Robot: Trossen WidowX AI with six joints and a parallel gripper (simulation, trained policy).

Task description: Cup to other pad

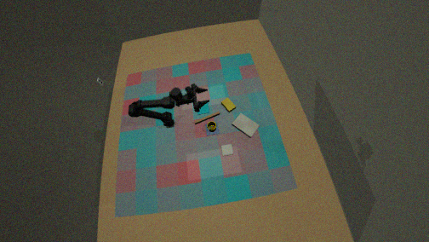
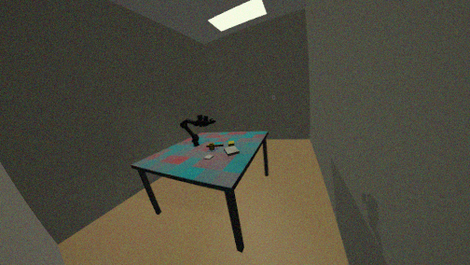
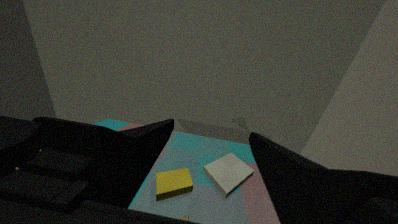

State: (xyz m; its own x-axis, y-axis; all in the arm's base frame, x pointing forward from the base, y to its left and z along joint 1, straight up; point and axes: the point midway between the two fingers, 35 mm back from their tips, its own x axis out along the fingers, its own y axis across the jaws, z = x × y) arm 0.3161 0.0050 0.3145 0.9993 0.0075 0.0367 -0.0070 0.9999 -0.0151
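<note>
A small yellow-rimmed cup (image 1: 211, 124) (image 2: 212, 146) stands upright on a bluish pad (image 1: 213, 133). Yellowish marbles seem to show inside it, too small to make out singly. The other pad, a small white square (image 1: 227, 149) (image 2: 209, 157), lies a short way from the cup with nothing on it. My gripper (image 1: 208, 95) (image 3: 211, 129) is open and empty, raised above the table and away from the cup. The cup and both pads are outside the wrist view.
A brown stick (image 1: 207, 118) lies close beside the cup, between it and the arm's side. A yellow block (image 1: 228, 105) (image 2: 231, 143) (image 3: 173, 183) and a flat whitish slab (image 1: 245, 124) (image 2: 231, 150) (image 3: 229, 172) lie farther out from the arm.
</note>
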